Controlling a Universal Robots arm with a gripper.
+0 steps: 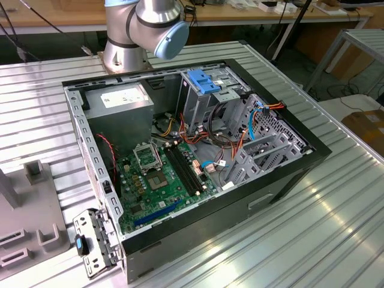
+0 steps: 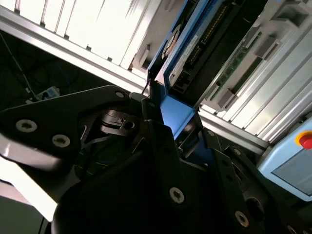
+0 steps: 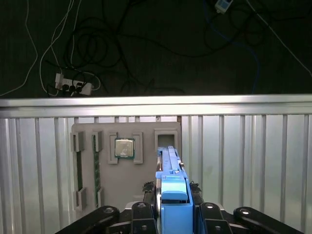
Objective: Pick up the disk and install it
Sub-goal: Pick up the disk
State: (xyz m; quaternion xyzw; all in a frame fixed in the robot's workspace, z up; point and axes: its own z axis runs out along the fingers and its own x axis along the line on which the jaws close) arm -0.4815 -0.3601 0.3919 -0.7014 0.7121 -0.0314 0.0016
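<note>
we see the pincer (image 3: 173,214) closed tight on the disk (image 3: 169,165), held edge-on with the grey tray (image 3: 126,180) on the tabletop (image 3: 243,161) beyond it. we judge pickup done. installing calls for squaring its rails with the case (image 1: 270,180) bay.

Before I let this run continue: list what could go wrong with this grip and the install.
1. The tool pinches the disk only at its blue end, so it may tilt or slip.
2. The processor chip sits close beside it on the grey holder; a swing could hit it.
3. Loose cables crowd the drive cage in the case; they may snag.
</note>
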